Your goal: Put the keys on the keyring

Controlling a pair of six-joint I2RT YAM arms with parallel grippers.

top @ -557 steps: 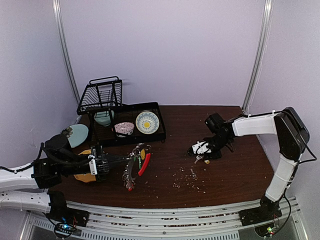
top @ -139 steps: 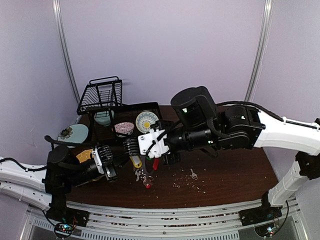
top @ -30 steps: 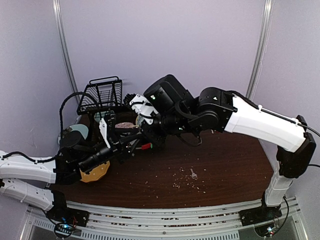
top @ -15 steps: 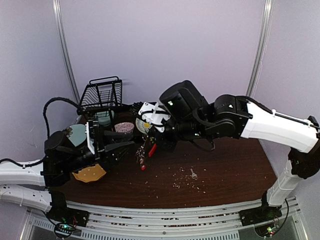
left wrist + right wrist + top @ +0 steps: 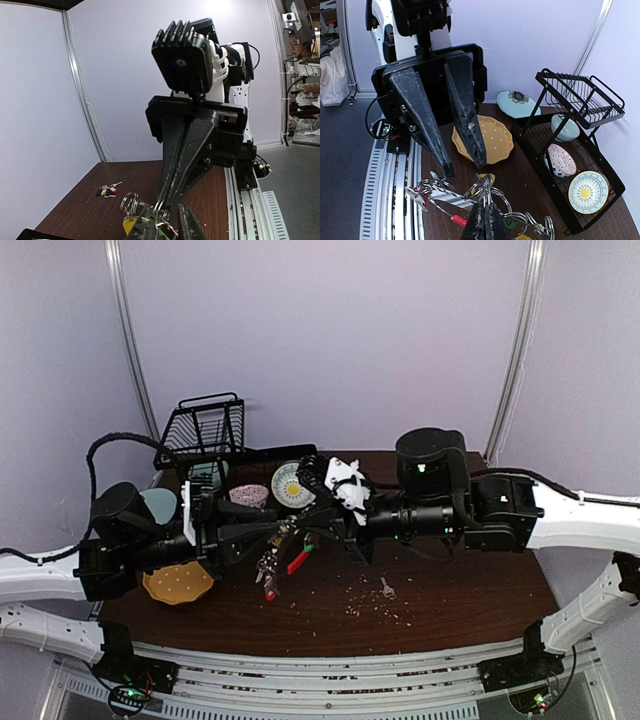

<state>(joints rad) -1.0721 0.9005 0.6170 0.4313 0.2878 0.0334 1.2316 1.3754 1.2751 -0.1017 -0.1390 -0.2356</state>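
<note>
you're pinching the keyring [image 5: 272,560] with the right gripper [image 5: 483,217]: its two fingertips are pressing tight together on one thin silver ring at the top of the bunch. the bunch is hanging in the air above the table [image 5: 450,590], over the left-centre of the surface, just in front of the dish rack [image 5: 205,428]. the red clip [image 5: 297,561] is dangling at the right side of the bunch, with a yellow tag [image 5: 129,224] and a bit of green showing among the rings. the left gripper [image 5: 465,168] is reaching in from the left edge, facing the right one tip to tip, and its fingers [image 5: 422,117] are standing apart in a narrow v. in the left wrist view, parts of the ring and chain are sitting between those fingertips, but you can't tell whether they're touching the metal. the loose keys [image 5: 107,190], a small cluster with green, yellow and red heads, are lying flat on the right half of the table, well apart from the bunch. a single key [image 5: 385,588] is lying nearer the front edge, among scattered crumbs [image 5: 375,608]. a yellow plate [image 5: 178,583] is sitting near the front left corner under the left arm, and a light blue plate [image 5: 517,103] is sitting by the left edge beside the rack.
</note>
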